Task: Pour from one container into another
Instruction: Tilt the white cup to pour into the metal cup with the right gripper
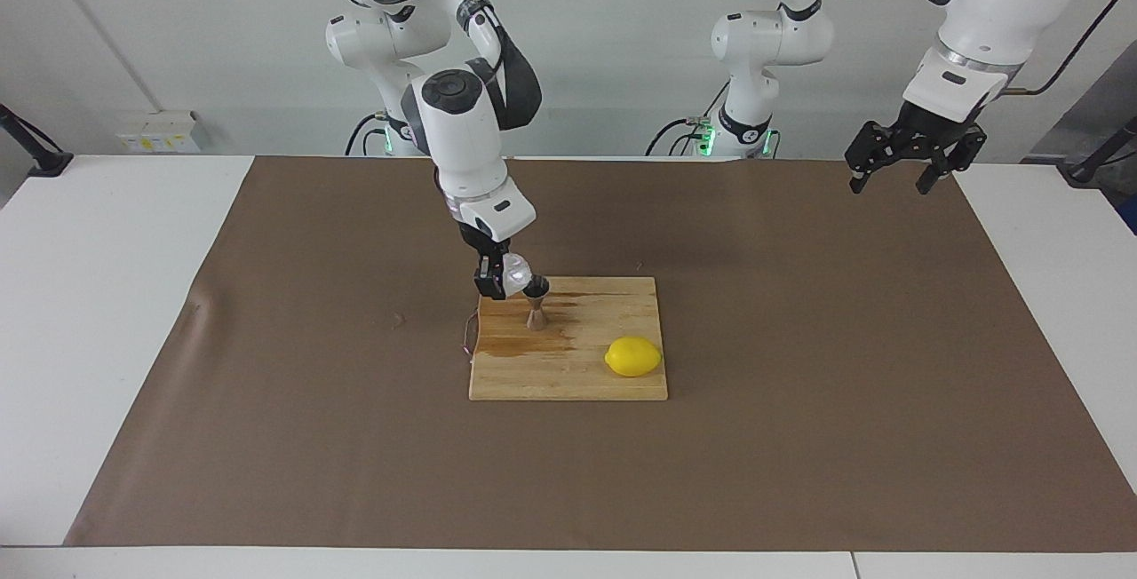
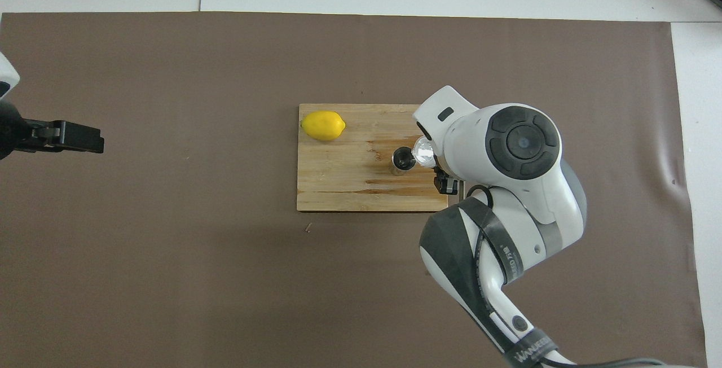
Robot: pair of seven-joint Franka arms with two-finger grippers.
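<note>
Cup tipped at the jigger on the wooden cutting board

The right gripper squeezes the small crinkly whitish plastic cup, tilted over the shiny steel hourglass jigger; what is inside cannot be seen. The left gripper waits with its fingers apart.

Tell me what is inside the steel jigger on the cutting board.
The jigger shows only a dark open mouth; whether it holds liquid cannot be seen. The plastic cup, tilted in the right hand, partly overlaps its rim.

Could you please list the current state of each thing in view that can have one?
Small translucent whitish plastic cup: held in the air, tipped over the jigger.
Shiny steel hourglass jigger: upright on the board.
Yellow lemon: resting on the board.
Wooden cutting board: flat, stained dark in patches.
Right gripper: jaws shut on the cup.
Left gripper: jaws open, empty, waiting above the brown mat.
</note>
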